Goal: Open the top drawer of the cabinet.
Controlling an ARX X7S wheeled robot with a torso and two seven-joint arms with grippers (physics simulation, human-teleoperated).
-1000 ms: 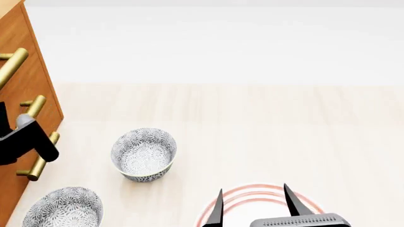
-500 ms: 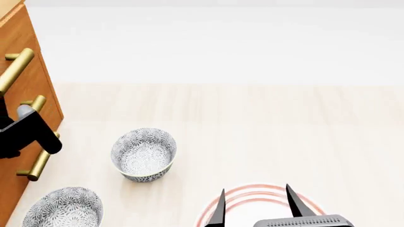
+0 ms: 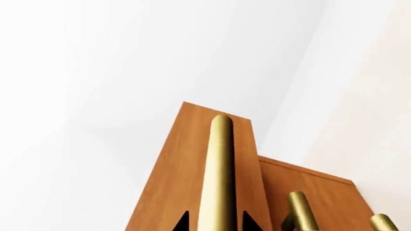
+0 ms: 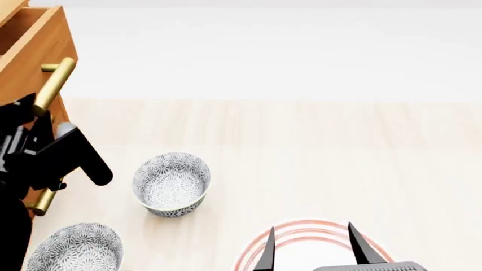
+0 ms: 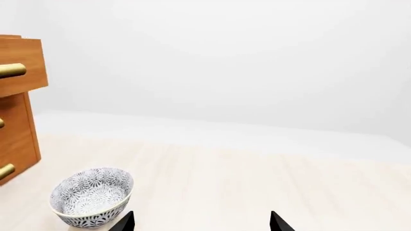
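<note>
The orange-brown cabinet (image 5: 16,130) stands at the far left. Its top drawer (image 4: 47,45) is pulled out, with its inside showing from above, and it sticks out past the lower fronts in the right wrist view (image 5: 22,62). My left gripper (image 4: 34,107) is shut on the drawer's brass bar handle (image 4: 54,83). In the left wrist view the handle (image 3: 218,168) runs between my two fingertips, so my left gripper (image 3: 216,224) straddles it. My right gripper (image 4: 311,237) is open and empty, low at the front; it also shows in the right wrist view (image 5: 201,221).
Two patterned bowls sit on the floor, one (image 4: 171,183) near the cabinet and one (image 4: 75,248) at the lower left. A plate with red rings (image 4: 301,226) lies under my right gripper. The two lower brass handles (image 3: 299,211) (image 3: 382,224) sit below the top one.
The top drawer has slid out from the cabinet, carried by my left gripper on its handle. The right gripper has barely moved.
</note>
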